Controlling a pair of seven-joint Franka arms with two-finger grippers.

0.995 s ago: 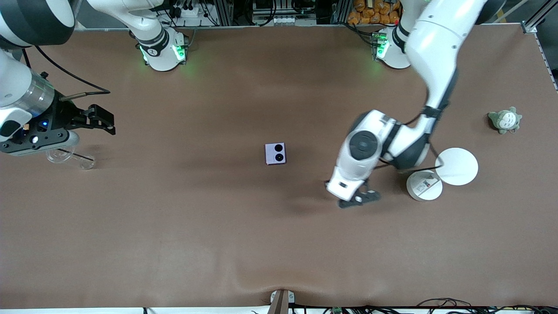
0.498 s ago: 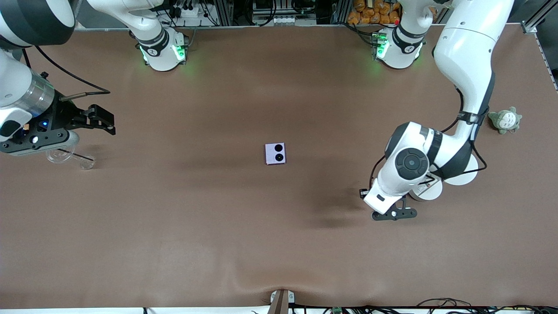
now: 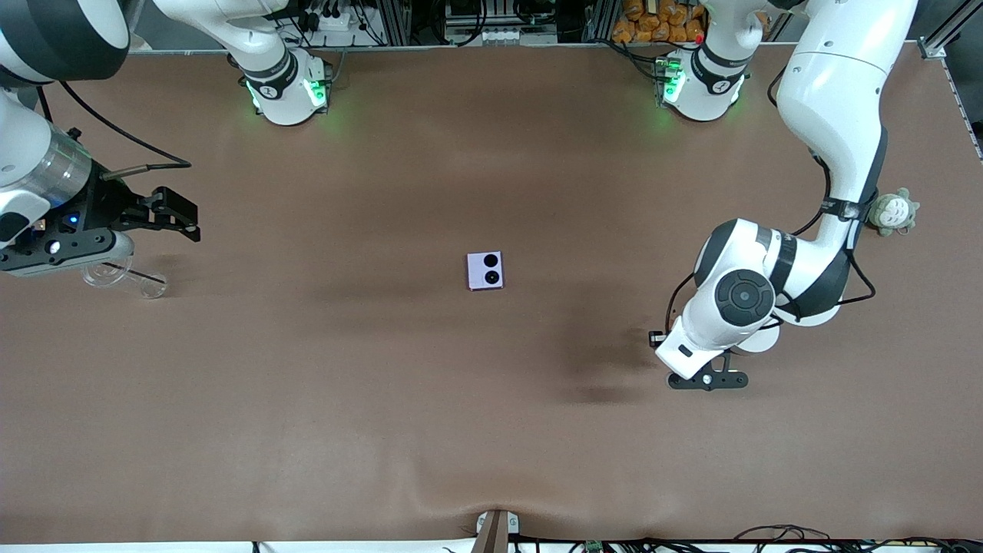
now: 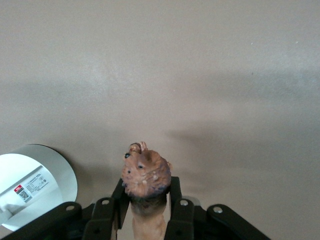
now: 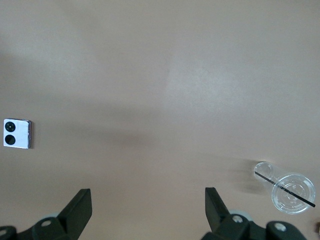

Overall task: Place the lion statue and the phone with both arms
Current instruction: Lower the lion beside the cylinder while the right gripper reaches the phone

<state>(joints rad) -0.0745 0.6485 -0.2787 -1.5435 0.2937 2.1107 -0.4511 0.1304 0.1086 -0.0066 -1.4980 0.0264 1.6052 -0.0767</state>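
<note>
In the front view the phone [image 3: 485, 270] lies flat near the middle of the brown table [image 3: 384, 399], its two black camera circles facing up. The left gripper [image 3: 708, 380] hangs over bare table well toward the left arm's end from the phone, just beside a white round container [image 3: 756, 342] that the arm mostly covers; a grey-green-and-white plush [image 3: 891, 211] sits farther from the front camera than the phone, near that same end. The right gripper [image 3: 173, 213] hangs well toward the right arm's end from the phone, fingers spread wide and holding nothing, above a clear plastic cup with a thin dark stick in it. In the left wrist view the left gripper's fingers [image 4: 177, 212] are closed narrowly around the lion statue [image 4: 146, 180], head outward, with the white container [image 4: 37, 185] just beside. In the right wrist view the black fingers [image 5: 76, 210] stand wide apart over bare table; the phone [image 5: 17, 133] and the clear cup [image 5: 294, 192] lie well apart.
</note>
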